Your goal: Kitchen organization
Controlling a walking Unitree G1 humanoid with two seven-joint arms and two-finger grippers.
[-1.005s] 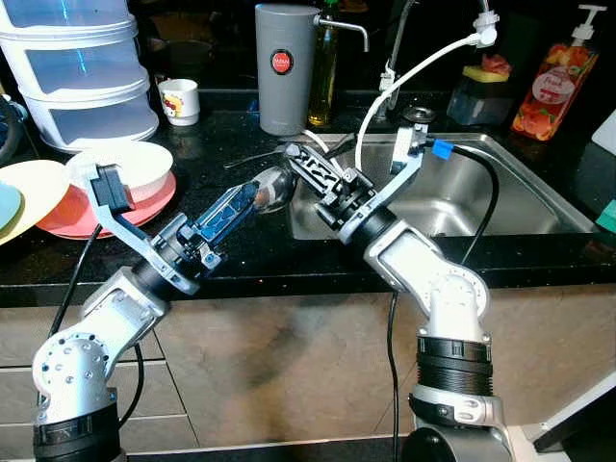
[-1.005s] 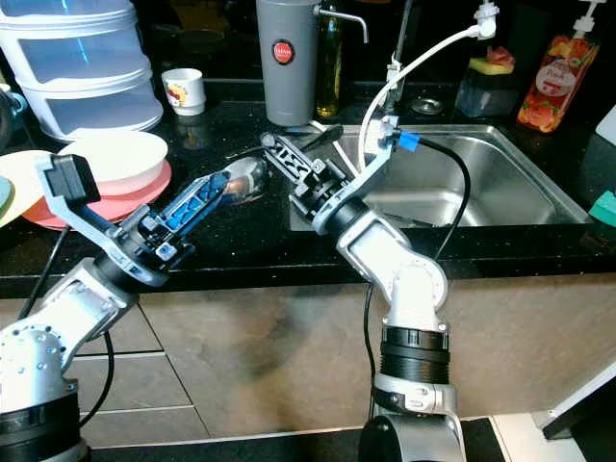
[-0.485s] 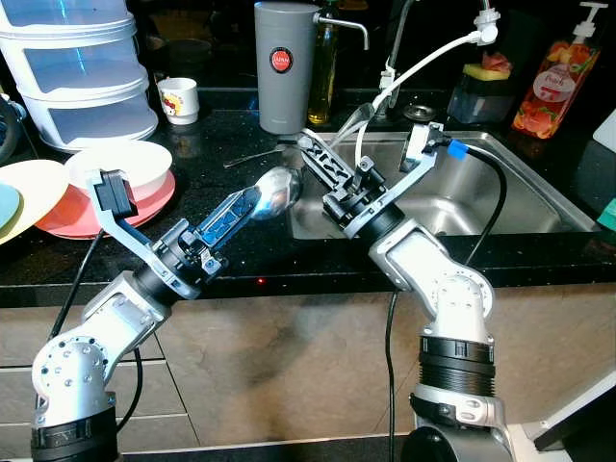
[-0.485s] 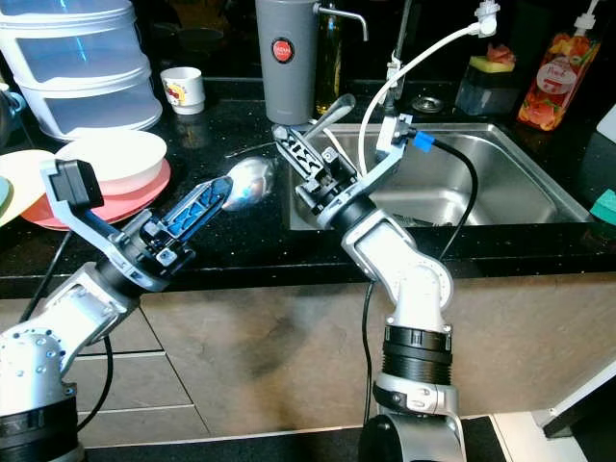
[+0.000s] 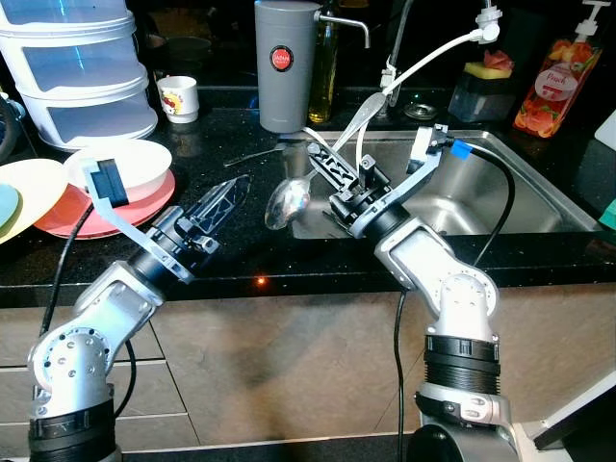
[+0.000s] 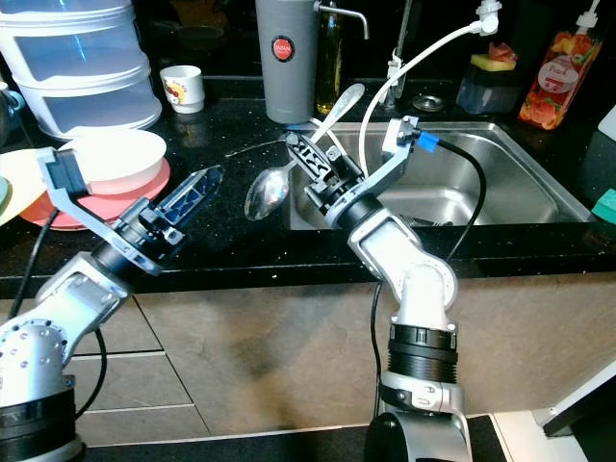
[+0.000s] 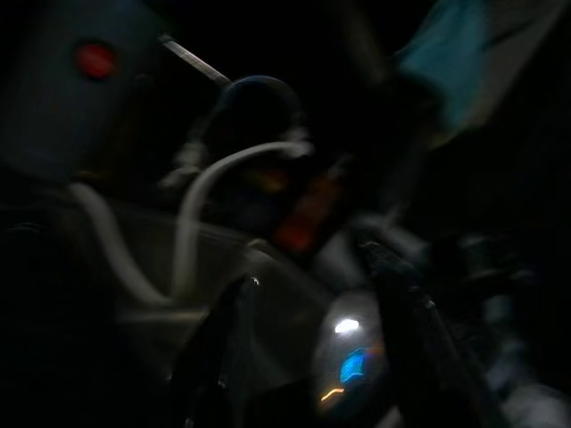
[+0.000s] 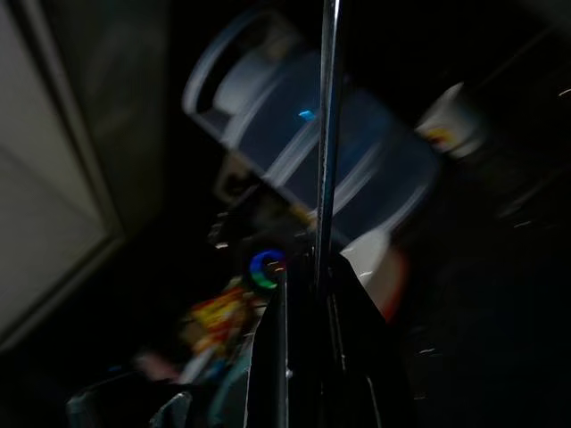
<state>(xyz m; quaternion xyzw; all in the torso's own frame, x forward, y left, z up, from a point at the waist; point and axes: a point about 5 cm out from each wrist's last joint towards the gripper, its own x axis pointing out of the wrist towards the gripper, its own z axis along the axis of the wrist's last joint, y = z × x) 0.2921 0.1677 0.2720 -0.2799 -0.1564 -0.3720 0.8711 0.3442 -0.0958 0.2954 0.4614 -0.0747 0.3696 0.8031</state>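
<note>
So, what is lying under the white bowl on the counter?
The white bowl sits on a pink plate, whose rim shows around it, beside a yellow plate. The left arm's bracket covers part of the bowl; the bowl hides the plate's middle.

— What sits where on my counter (image 5: pixel 241 252)?

— I see the sink (image 5: pixel 500 197) set into it at right, the plates (image 5: pixel 58 207) at far left with a bowl (image 5: pixel 130 162) on them. Behind those stands a stacked container (image 5: pixel 82 72), a cup (image 5: pixel 180 100) beside it, then a jug (image 5: pixel 285 65). A bottle (image 5: pixel 555 82) stands behind the sink.

— And the spoon (image 5: pixel 287 202)?

— Between my left gripper (image 5: pixel 226 195) and right gripper (image 5: pixel 322 164), over the sink's left edge.
</note>
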